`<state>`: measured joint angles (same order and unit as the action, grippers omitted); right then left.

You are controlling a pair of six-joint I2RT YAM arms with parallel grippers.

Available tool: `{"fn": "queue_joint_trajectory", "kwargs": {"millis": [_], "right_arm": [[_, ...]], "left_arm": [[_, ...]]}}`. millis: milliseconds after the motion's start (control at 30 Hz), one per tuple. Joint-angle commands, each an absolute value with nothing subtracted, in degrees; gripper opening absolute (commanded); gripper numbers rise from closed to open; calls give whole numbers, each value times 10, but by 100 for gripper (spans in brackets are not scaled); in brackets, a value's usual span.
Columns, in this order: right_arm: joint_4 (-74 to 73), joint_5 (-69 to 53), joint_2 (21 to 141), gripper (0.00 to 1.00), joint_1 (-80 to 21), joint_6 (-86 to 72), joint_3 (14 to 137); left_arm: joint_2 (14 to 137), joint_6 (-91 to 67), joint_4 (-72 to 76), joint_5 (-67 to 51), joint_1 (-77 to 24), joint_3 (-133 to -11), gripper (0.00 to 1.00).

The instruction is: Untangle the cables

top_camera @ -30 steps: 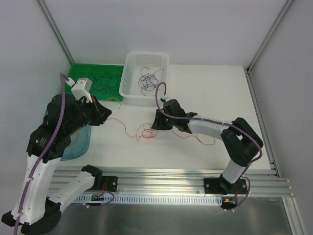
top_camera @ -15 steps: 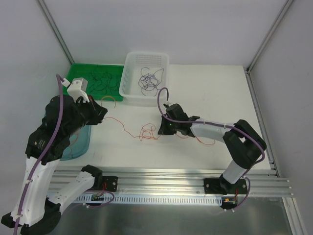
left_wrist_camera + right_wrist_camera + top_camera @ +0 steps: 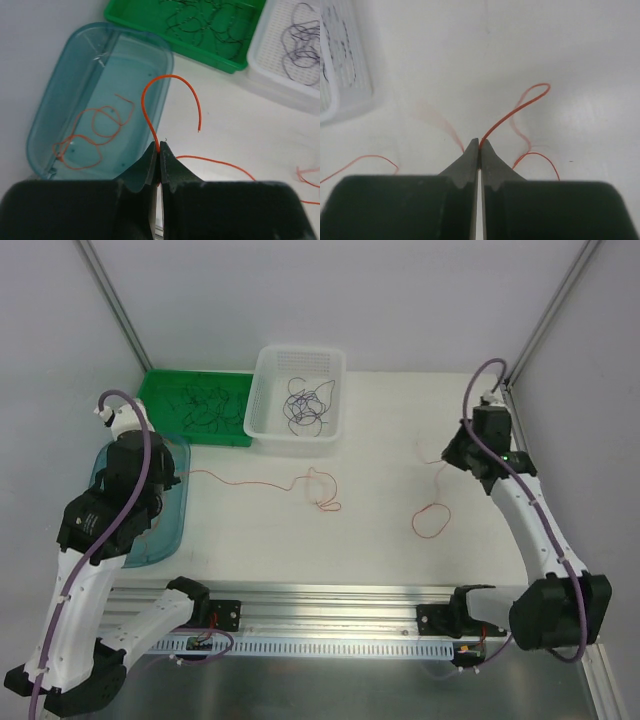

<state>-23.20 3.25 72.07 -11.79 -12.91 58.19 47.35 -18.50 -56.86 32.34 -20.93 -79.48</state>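
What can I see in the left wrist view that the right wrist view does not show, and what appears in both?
Only the left wrist view: the teal bin with orange cables lying in it, the green tray holding black cables, and the left fingers shut on a curved orange cable.
Only the right wrist view: the right fingers shut on a red cable that loops upward.
Both: the white basket, the table and thin loose strands on it.

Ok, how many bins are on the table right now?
3: a green tray at the far left, a white basket beside it on its right, and a teal tub at the near left, partly covered in the top view. None seems hidden.
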Motion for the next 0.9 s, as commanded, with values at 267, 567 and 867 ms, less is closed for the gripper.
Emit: {"fn": "queue_joint_trajectory", "kwargs": {"millis": [267,567,867], "right_arm": [[-384,-46,633,1,76,-111,736],[-371,-142,654,1,-68,-104,691],[-348,-126,671,1,-212,-98,637]], "left_arm": [[508,-149,-594,457,-206,-836,0],[508,-149,-529,217,-206,-830,0],[507,-204,-483,16,-206,-757,0]]}}
